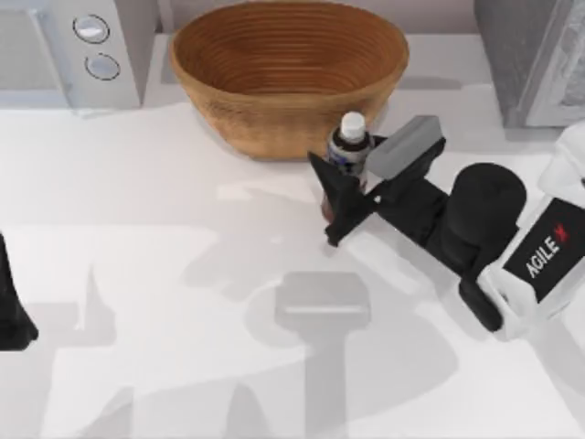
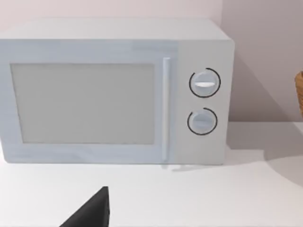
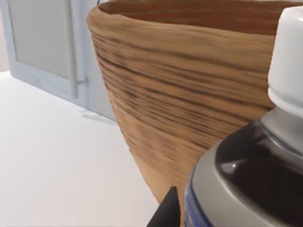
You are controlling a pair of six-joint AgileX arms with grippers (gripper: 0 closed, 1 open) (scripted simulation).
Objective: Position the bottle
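Bottle [image 1: 351,139] stands upright between the black fingers [image 1: 340,187] of the right gripper [image 1: 352,194], which are clamped on its lower body, so that its white cap and dark label band rise above them. It sits on the white table [image 1: 164,274] just in front of the wicker bowl [image 1: 288,78], close to the bowl's wall, though contact between them cannot be judged. In the right wrist view the bottle's cap and grey shoulder [image 3: 265,161] loom close, with the bowl's ribbed side [image 3: 180,94] right behind. The right arm reaches in from the table's right side. Farther off, a white microwave [image 1: 73,50] stands at the back left of the table, its two dials facing forward. The left arm is parked at the left edge of the table, its gripper [image 2: 90,213] low before the microwave [image 2: 113,90]; I cannot tell whether that gripper is apart or together.
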